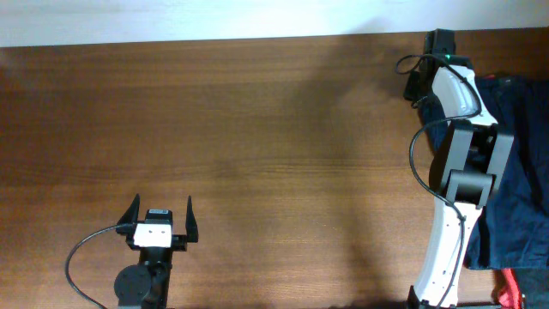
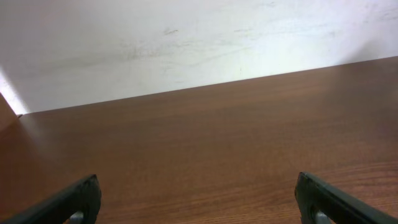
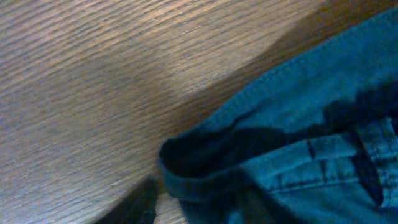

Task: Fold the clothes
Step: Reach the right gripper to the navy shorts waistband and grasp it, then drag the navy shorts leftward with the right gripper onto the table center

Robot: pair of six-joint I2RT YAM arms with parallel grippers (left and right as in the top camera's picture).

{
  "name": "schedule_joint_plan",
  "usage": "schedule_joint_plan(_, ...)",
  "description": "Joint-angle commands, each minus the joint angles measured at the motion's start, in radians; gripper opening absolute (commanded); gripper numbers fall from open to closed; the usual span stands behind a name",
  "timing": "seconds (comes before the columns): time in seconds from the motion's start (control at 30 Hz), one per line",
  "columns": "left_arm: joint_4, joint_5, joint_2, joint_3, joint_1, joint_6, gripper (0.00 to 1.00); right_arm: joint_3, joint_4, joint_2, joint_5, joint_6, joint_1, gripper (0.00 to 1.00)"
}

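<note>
The dark navy-blue shorts (image 1: 525,163) lie bunched at the table's right edge, partly under my right arm (image 1: 467,159). In the right wrist view the shorts (image 3: 298,118) fill the right half, with a folded hem edge at the lower middle. My right gripper (image 3: 199,210) is low over that hem. Its left finger rests on the wood with a gap to the fabric, and its right finger is dark and hard to make out against the cloth. My left gripper (image 1: 161,211) is open and empty at the front left, far from the shorts, and also shows in the left wrist view (image 2: 199,199).
A bit of a red garment (image 1: 512,287) shows at the front right corner beside the shorts. The brown wooden table (image 1: 257,146) ends at a white wall (image 2: 186,43) at the back.
</note>
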Motion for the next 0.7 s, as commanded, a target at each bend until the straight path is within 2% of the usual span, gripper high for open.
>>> schedule_joint_plan(0.0,-0.004,-0.006,-0.006,-0.003,-0.003,0.013,0.99,-0.013,0.001,0.029,-0.009,0.009,-0.004,0.32)
schedule_joint_plan(0.03,-0.004,-0.006,-0.006,-0.003,-0.003,0.013,0.99,-0.013,0.001,0.029,-0.009,0.009,-0.006,0.28)
schedule_joint_plan(0.07,-0.004,-0.006,-0.006,-0.003,-0.003,0.013,0.99,-0.013,0.001,0.027,-0.009,0.009,-0.009,0.19)
schedule_joint_plan(0.1,-0.004,-0.006,-0.006,-0.003,-0.003,0.013,0.99,-0.013,0.001,0.026,-0.010,0.009,-0.011,0.15)
schedule_joint_plan(0.13,-0.004,-0.006,-0.006,-0.003,-0.003,0.013,0.99,-0.010,0.001,0.019,-0.010,0.010,-0.017,0.04)
schedule_joint_plan(0.33,-0.004,-0.007,-0.006,-0.003,-0.003,0.013,0.99,0.051,-0.054,-0.081,-0.011,0.006,-0.056,0.04)
schedule_joint_plan(0.67,-0.004,-0.007,-0.006,-0.003,-0.003,0.013,0.99,0.075,-0.184,-0.459,-0.012,-0.044,-0.085,0.04)
